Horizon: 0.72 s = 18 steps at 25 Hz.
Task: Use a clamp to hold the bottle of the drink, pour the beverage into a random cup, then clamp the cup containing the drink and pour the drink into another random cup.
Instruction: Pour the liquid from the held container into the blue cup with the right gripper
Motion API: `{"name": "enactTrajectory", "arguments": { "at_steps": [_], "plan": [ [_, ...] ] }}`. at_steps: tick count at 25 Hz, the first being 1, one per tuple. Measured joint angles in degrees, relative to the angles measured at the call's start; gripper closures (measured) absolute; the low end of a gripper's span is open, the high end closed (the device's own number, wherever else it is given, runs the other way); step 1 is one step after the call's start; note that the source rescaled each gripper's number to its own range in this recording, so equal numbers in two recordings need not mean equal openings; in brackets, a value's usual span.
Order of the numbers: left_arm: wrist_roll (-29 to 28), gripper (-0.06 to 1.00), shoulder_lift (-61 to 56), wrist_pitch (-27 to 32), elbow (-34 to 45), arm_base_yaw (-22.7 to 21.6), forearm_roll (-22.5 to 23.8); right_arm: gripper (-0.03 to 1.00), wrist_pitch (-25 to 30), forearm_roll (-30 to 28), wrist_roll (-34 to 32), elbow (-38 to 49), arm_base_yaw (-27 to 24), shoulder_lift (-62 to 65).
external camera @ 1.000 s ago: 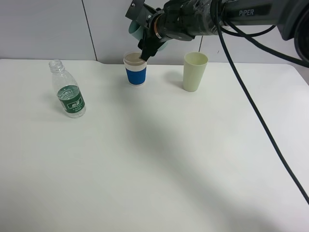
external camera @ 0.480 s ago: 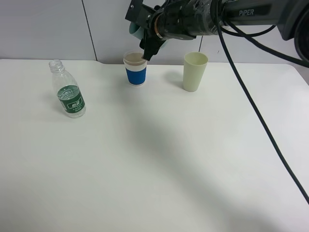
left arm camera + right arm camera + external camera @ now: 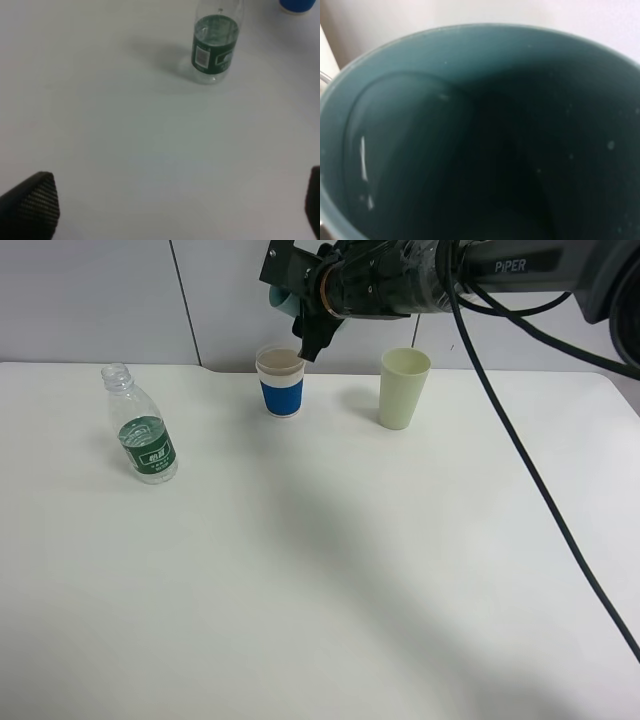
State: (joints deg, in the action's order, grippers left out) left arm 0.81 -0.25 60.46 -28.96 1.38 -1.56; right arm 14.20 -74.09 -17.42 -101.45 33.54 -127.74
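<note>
Exterior high view: the right gripper point(image 3: 305, 318) is clamped on a tilted teal cup point(image 3: 284, 300) (its inside fills the right wrist view), just above the blue cup point(image 3: 282, 383), with the pale green cup point(image 3: 404, 388) near. The left gripper point(image 3: 172, 207), fingers apart, faces the bottle point(image 3: 215, 47) standing on the desk point(image 3: 125, 140).

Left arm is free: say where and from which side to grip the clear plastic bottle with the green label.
Clamp the clear plastic bottle across its green label band, coming level from the table's near side: it stands upright, straight-walled there, with bare table around.
</note>
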Motion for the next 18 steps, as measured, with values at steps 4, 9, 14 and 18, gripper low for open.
{"name": "enactTrajectory", "arguments": {
  "at_steps": [4,9,14,18],
  "plan": [
    [0.0,-0.06,0.0,0.0,0.0,0.0,0.0,0.96,0.65,-0.92,-0.05,0.0,0.0,0.0],
    [0.0,-0.06,0.0,0.0,0.0,0.0,0.0,0.96,0.69,-3.8,-0.05,0.0,0.0,0.0],
    [0.0,-0.06,0.0,0.0,0.0,0.0,0.0,0.96,0.69,-4.53,-0.05,0.0,0.0,0.0],
    [0.0,-0.06,0.0,0.0,0.0,0.0,0.0,0.96,0.69,-5.53,-0.05,0.0,0.0,0.0]
  ]
}}
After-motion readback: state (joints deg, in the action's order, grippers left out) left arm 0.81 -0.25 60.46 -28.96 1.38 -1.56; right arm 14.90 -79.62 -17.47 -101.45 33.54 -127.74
